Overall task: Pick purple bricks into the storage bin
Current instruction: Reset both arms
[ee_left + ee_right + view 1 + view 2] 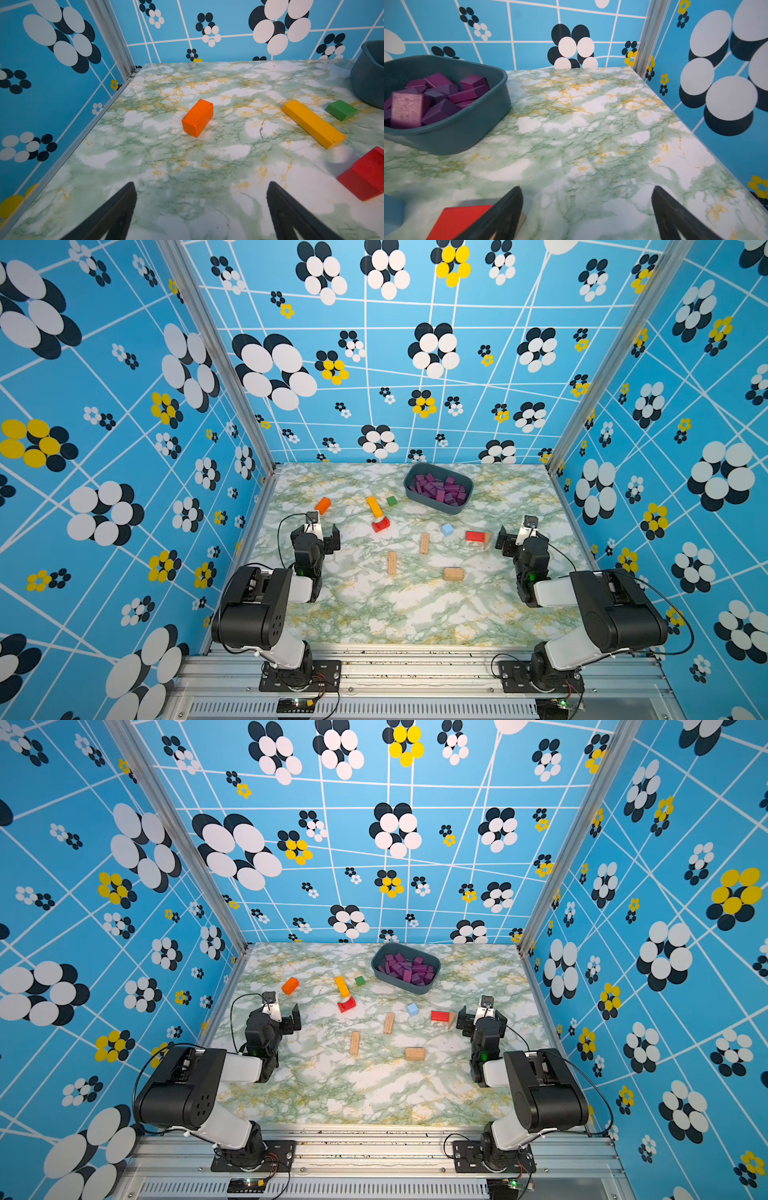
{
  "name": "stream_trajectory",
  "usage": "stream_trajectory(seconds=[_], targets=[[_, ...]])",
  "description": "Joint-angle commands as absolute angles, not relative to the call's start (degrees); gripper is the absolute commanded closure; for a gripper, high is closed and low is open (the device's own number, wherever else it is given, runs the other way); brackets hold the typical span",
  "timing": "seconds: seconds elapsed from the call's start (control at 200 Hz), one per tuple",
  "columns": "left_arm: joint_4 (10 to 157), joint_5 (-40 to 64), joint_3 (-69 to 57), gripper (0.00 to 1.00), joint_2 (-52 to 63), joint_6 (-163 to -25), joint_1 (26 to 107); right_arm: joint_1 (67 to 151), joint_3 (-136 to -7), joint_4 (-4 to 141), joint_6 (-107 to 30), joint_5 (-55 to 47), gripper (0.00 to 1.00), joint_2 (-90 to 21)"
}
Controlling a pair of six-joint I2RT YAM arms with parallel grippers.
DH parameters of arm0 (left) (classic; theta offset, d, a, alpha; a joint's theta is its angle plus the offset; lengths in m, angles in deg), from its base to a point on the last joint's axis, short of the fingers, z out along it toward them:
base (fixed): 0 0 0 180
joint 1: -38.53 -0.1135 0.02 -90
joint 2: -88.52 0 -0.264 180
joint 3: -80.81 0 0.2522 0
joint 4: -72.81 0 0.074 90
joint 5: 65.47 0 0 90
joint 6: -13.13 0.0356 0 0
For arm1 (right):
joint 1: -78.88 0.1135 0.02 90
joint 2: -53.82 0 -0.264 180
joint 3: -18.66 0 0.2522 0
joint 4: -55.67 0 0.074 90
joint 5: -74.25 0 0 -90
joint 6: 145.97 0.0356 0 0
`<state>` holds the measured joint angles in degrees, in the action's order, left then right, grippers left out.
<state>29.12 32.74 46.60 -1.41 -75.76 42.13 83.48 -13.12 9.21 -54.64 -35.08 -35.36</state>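
The purple bricks point(440, 112) lie heaped in the storage bin point(467, 133); they look light, stiff, matte, so pinch across flat faces. Left tool point(200, 182) and right tool point(586, 187), both short of the bin, gape empty.

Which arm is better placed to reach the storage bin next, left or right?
Right, probably. The storage bin sits nearer the right end effector, which is open and empty; the yellow block and green block lie between it and the left end effector. All visible purple bricks are already inside.
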Motion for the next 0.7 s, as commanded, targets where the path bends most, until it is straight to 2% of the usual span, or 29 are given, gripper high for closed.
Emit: stream_trajectory(seconds=[0.0,0.28,0.465,0.695], targets=[[30.83,31.37,46.29,0.01,-0.6,-76.45,41.67,82.86,-14.86,11.28,-52.97,-39.1,0.01,-35.8],[30.0,31.13,46.63,0.01,-0.62,-75.78,42.07,82.76,-11.76,5.26,-53.97,-36.84,0.01,-35.91],[29.49,29.98,47.0,0.01,-0.6,-75.15,42.26,82.91,-13.29,8.77,-57.34,-27.08,0.01,-35.71],[29.74,29.81,46.75,0.01,-0.69,-75.15,42.22,82.77,-15.38,12.73,-56.12,-29.44,0.01,-35.65]])
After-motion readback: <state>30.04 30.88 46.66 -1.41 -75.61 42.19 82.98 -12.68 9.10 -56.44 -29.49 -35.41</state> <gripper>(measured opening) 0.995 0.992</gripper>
